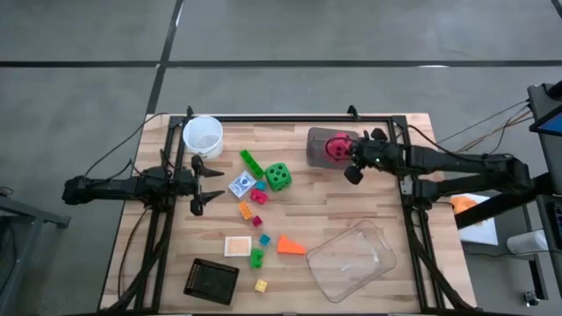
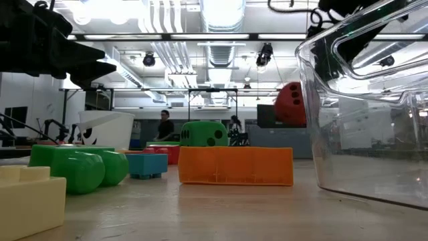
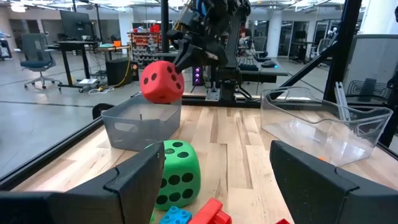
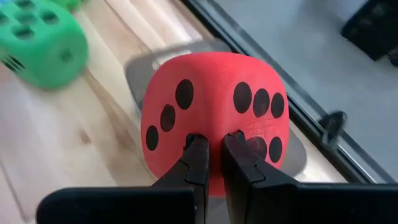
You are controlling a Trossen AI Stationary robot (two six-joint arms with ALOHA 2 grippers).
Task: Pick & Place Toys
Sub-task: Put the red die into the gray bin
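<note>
right gripper (image 4: 212,163) pinched shut on a fold of the pink-red die (image 1: 336,147), holding it in the air directly above a small grey bin (image 3: 140,124) at the far right corner of the worktop (image 1: 351,211). judged step: dropping the die into that bin. best done by lowering until the die sits between the bin walls before parting the fingers, since the grip takes only a small pinch of one face and the soft-looking cube could swing or roll off a rim if let go from height. bin looks only about twice as wide as the die, so worth centring carefully. just beyond the gripper, the worktop's black frame rail and far edge; a bounce that way would send the die off. toward the middle of the worktop, open wood, with the green die (image 1: 278,176) the nearest toy, well apart from the bin. clear plastic tray (image 1: 351,261) nearer the front edge on the gripper's own side, out of the way. left gripper (image 1: 209,183) waiting with fingers spread wide, beside the white cup (image 1: 203,135), the small bricks (image 1: 252,204) and orange wedge (image 1: 290,245) scattered just ahead of it.
</note>
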